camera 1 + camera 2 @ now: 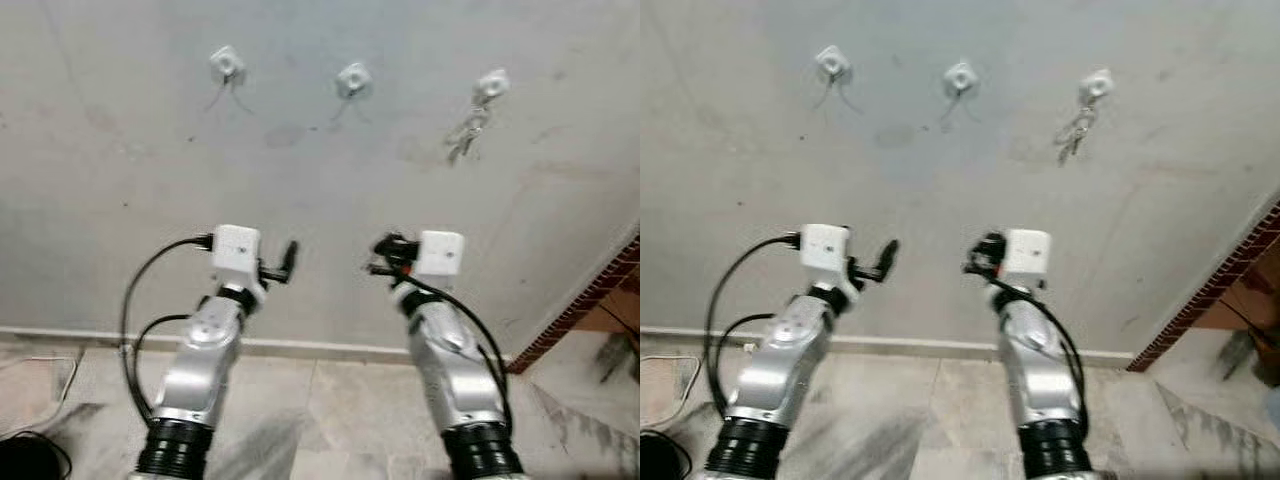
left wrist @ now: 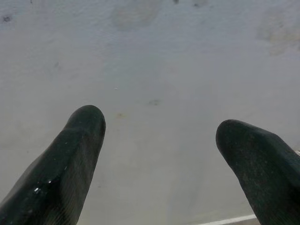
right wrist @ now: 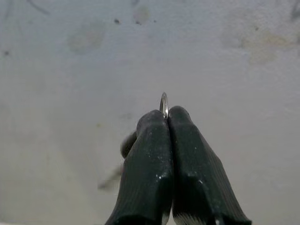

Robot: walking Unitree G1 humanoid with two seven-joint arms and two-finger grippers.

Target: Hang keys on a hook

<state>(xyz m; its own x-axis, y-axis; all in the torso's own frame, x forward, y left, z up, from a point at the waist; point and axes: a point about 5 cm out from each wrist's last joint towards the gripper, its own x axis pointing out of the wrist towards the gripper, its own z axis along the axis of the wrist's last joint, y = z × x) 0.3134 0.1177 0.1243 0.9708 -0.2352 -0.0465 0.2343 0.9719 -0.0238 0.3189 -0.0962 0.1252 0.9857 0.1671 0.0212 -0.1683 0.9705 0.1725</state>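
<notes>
Grey wall (image 1: 320, 180) takes up most of the head views, w/ a tiled floor (image 1: 330, 420) below and a brick edge (image 1: 590, 300) at lower right. Both silver arms are raised toward the wall, well below the hooks.

Left end effector (image 1: 285, 262): fingers (image 2: 70, 159) spread wide apart, nothing between them, plain wall ahead in the wrist view.

Right end effector (image 1: 382, 255): fingers (image 3: 150, 164) pressed together, clamped on a thin metal key ring (image 3: 163, 104) that pokes up edge-on betw. the tips. A blurred bit hangs beside the fingers, too soft to tell what.

Three white hooks in a row high on the wall: left hook (image 1: 228, 63), middle hook (image 1: 353, 79), right hook (image 1: 491, 84). A bunch of keys (image 1: 465, 132) hangs from the right hook. A black cable (image 1: 150, 290) loops off the left wrist.
</notes>
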